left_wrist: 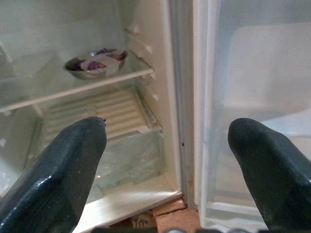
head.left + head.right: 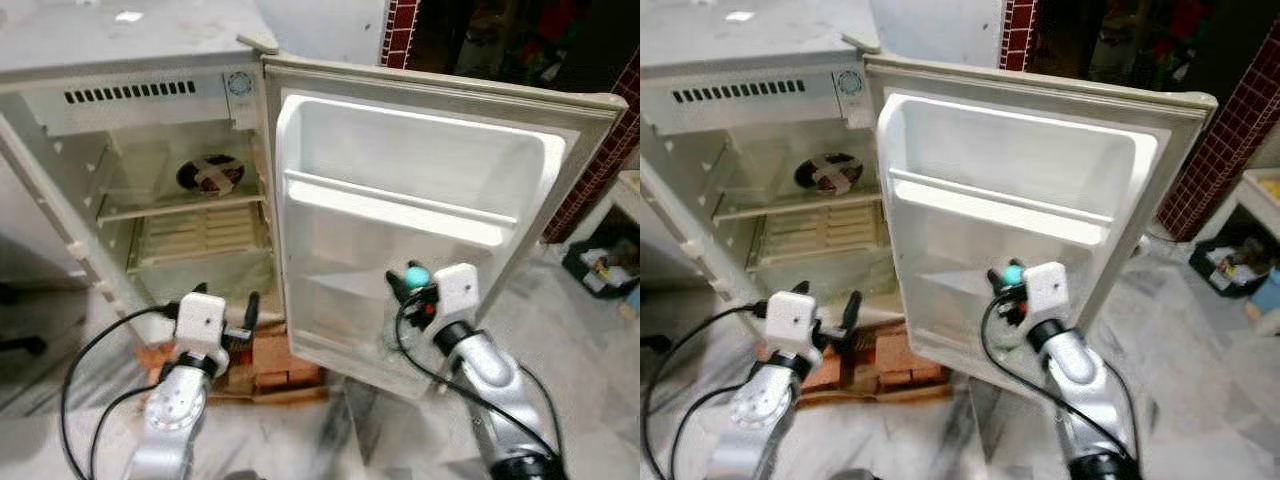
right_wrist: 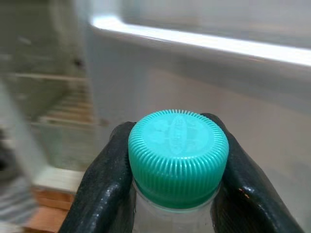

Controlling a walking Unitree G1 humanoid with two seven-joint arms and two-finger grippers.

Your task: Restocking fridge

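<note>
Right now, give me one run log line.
right gripper shut on bottle at open fridge door | left gripper open, idle | bowl on shelf

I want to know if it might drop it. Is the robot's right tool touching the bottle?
Touching. In the right wrist view, both black fingers press against the bottle just under its green cap.

I see a pale marble floor (image 2: pixel 560 330), a dark red tiled wall (image 2: pixel 600 170), and bricks (image 2: pixel 270 365) stacked low.

Right gripper (image 2: pixel 412 283) holds a teal-capped bottle (image 2: pixel 416 276) against the open fridge door (image 2: pixel 420 180).
</note>
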